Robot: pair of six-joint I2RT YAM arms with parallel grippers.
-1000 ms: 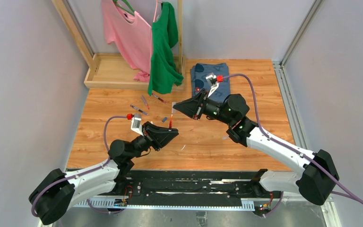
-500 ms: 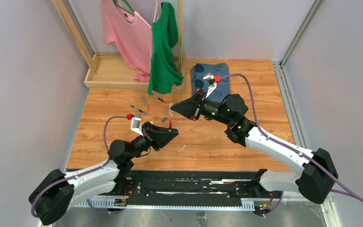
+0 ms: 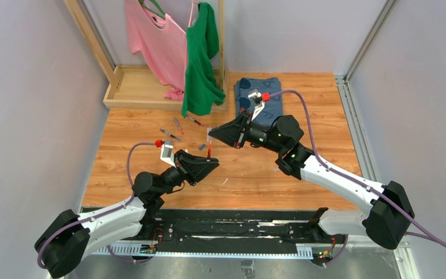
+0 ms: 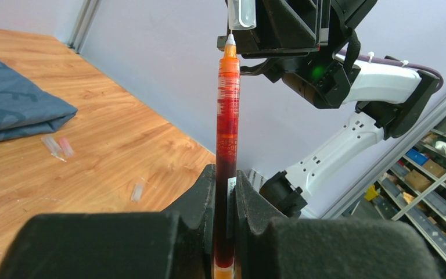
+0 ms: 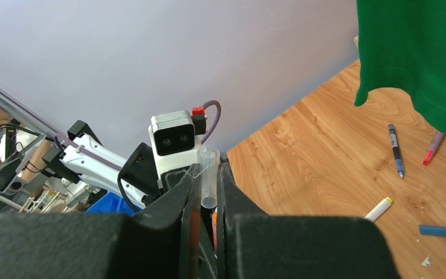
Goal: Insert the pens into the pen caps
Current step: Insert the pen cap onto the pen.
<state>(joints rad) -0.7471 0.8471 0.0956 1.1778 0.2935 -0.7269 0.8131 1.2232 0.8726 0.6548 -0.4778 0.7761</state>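
Now your left jaws pinch the red pen (image 4: 227,145) by its barrel, its tip just short of the clear cap (image 4: 241,14) pinched in your right jaws, so the two line up for insertion.

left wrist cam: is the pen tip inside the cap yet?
No, the white tip of the red pen sits just below the open mouth of the clear cap, outside it.
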